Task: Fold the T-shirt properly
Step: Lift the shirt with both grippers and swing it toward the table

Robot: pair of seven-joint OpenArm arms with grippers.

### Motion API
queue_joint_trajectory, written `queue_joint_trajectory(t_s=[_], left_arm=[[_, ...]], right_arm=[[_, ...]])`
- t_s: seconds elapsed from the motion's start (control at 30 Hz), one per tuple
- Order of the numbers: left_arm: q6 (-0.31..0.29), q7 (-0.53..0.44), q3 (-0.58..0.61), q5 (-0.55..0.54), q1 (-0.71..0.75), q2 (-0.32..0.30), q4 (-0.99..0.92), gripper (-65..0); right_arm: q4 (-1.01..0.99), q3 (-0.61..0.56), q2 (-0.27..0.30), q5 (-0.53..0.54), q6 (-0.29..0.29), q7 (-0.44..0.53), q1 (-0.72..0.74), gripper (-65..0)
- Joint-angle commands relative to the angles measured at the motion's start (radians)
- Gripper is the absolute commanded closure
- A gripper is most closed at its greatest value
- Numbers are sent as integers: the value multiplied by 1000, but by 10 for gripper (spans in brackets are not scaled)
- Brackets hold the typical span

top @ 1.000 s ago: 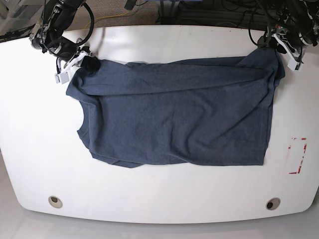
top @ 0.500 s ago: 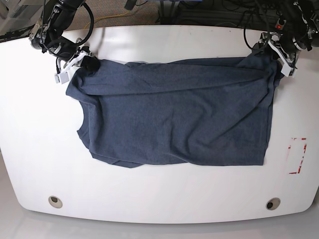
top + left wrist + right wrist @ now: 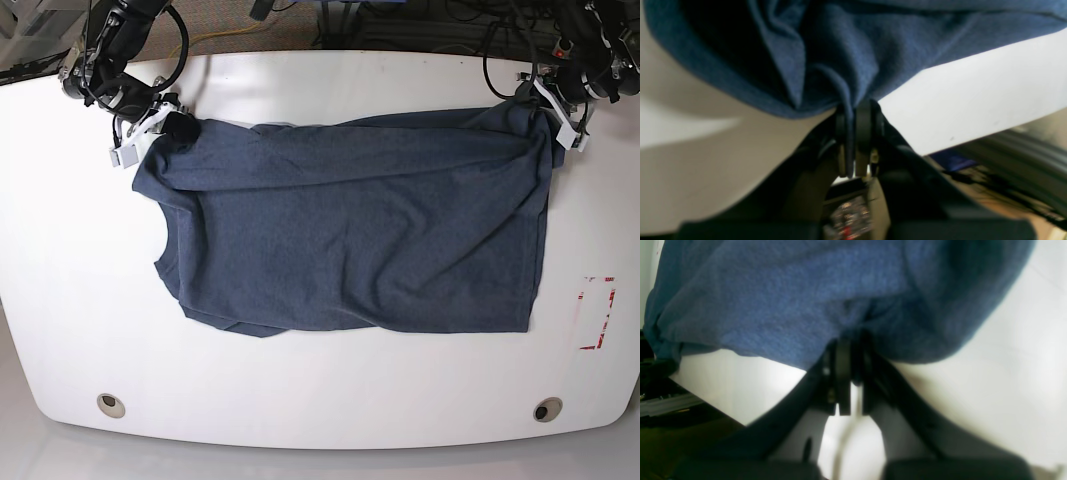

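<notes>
Base view: shirt spread over the white worktop, both far corners pinched.
A thin pinch could slip once lifted, dropping a corner and skewing the fold. Left tool grips cloth at 2 o'clock; right tool is clamped on the corner at 10 o'clock.
</notes>
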Motion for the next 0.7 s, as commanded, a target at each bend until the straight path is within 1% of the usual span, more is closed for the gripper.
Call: queue_joint_trajectory(t_s=[0.0,0.07,0.13,0.23,0.33,0.5,0.6,0.67], left_arm=[[-1,-14,-2,-21,-10,-37,106,0],[-1,-14,-3,-21,-12,-48,169,0],[-1,-12,-2,-21,-14,-80,234,0],[-1,-12,-2,-24,-55,-108,289,0],[-1,-11,1,-27,-104,-139,306,0],[1,-11,69,-21,-228,-191,304,0],[1,-11,101,-21,-296,-194,301,0],[4,-11,149,-11,-353,-192,301,0]], right_arm=[[55,8,14,19,6,14,-3,0],[101,8,14,21,12,12,-28,0],[166,8,19,21,20,12,-46,0],[251,8,57,21,20,12,-54,0],[307,8,86,21,20,12,-45,0],[360,2,160,19,20,11,31,0],[357,2,198,14,20,11,97,0],[357,-1,218,14,20,11,147,0]])
